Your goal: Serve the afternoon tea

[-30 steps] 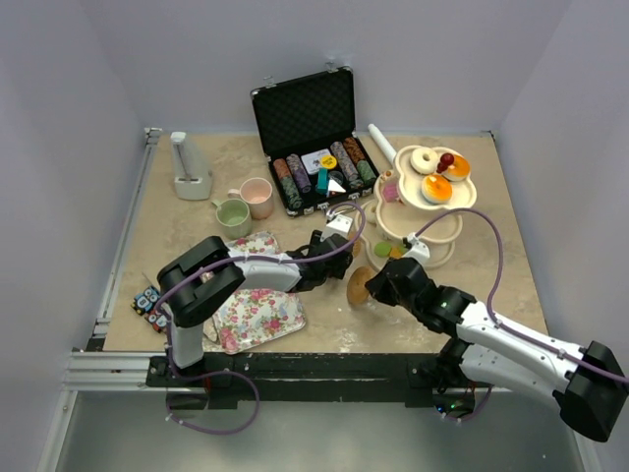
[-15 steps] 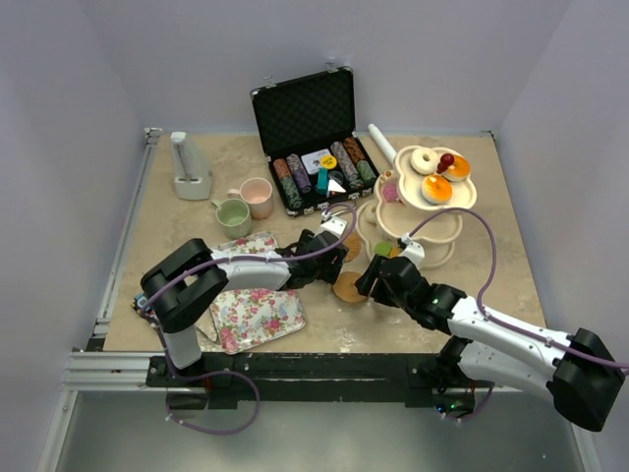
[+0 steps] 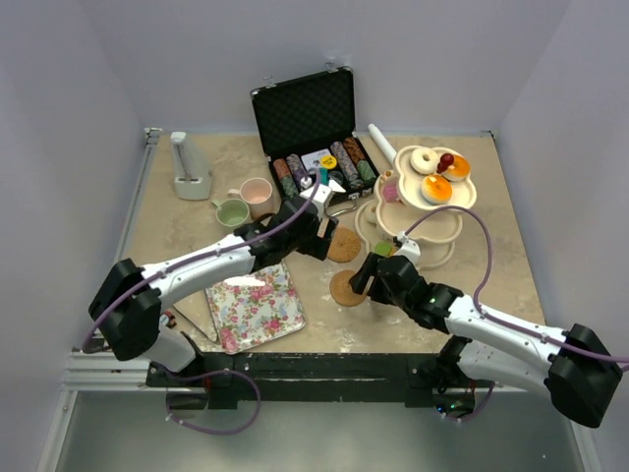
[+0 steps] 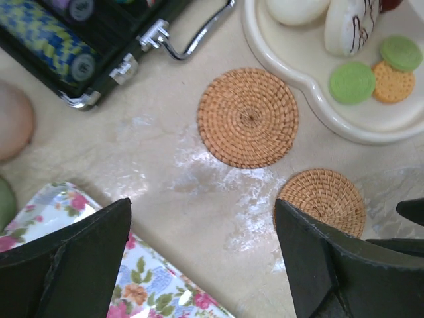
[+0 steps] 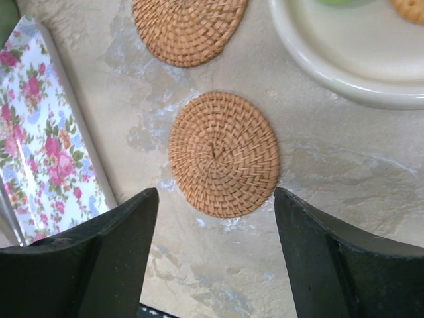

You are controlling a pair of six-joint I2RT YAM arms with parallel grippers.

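Well, the stand (image 3: 462, 198) holds donuts (image 3: 425, 160) up top (macarons (image 4: 352, 81) below); left pincer (image 4: 202, 213) and right pincer (image 5: 215, 199) gape empty.

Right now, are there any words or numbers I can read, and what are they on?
No readable text anywhere.
Poker chips in the black case: edge marks too blurred to read.
Floral tray: flowers only, no words.
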